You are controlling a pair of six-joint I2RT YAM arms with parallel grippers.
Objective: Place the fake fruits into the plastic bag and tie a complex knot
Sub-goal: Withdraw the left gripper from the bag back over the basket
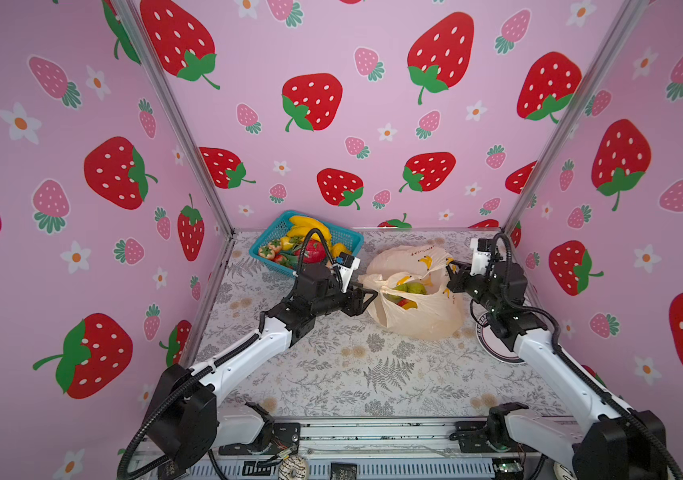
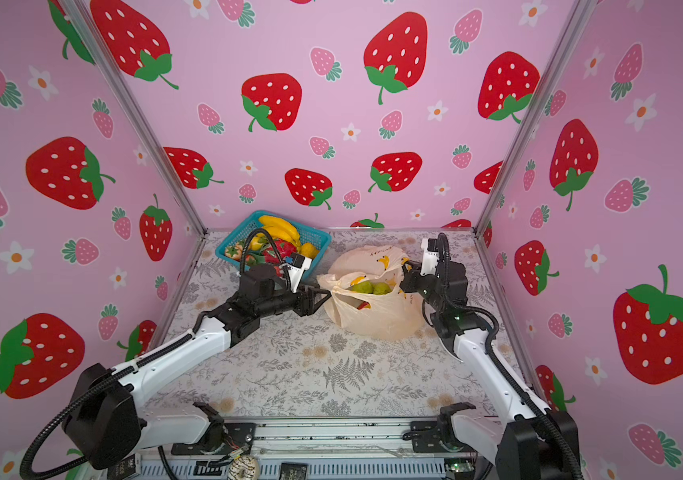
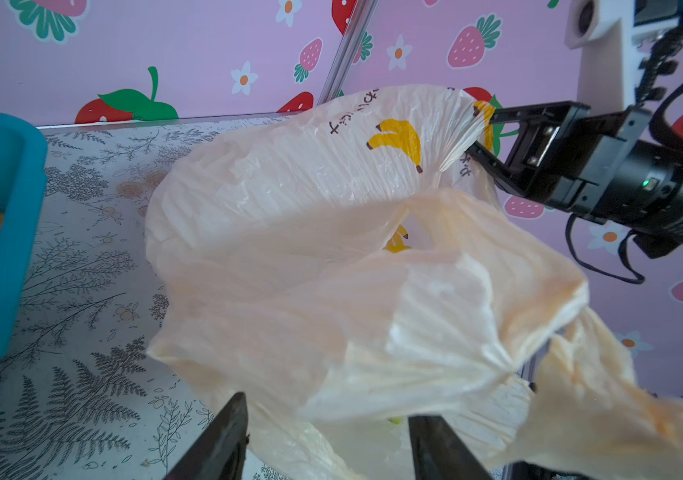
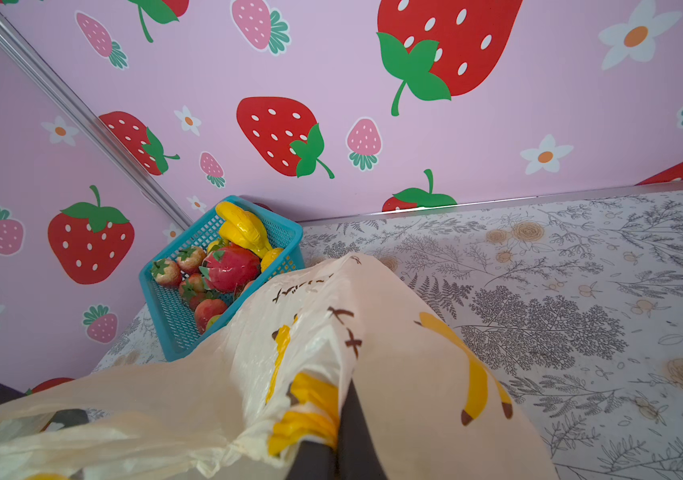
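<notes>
Bag (image 1: 414, 320) sits right of centre on the table (image 1: 331, 374), mouth up and open. Two green pears (image 1: 410, 288) and something red-yellow show inside. Most fruits (image 1: 304, 224) lie in the basket (image 1: 350, 240) at the far left corner, just behind the left arm's wrist.

Right gripper (image 3: 482, 132): fingers closed on a bunched bit of the bag's right rim, with the film pleated into the pinch. It holds that side up.

Left gripper (image 3: 327, 409): fingers apart, roughly half spread, at the bag's left rim. Film drapes between and over them, and no pinch is visible. Cannot tell whether a fingertip is hooked inside the mouth.

Judged stage: filling, mouth held open. No knot yet; handles loose.

Risks:
- Left side looks unheld. If the left arm goes off to the basket, that rim likely sags and the mouth narrows. The next fruit may then hit film and roll onto the table.
- Film is thin and slick. The right pinch takes only a small bunch, so a tug or added weight could slip it out or tear it.
- Closing the left fingers here may catch two layers and seal the mouth.
- Bag stands by its load and the right grip alone. A sideways pull from the right could tip it and spill the pears.
- Left arm's cable passes just by the basket, so a swing could nudge it.
</notes>
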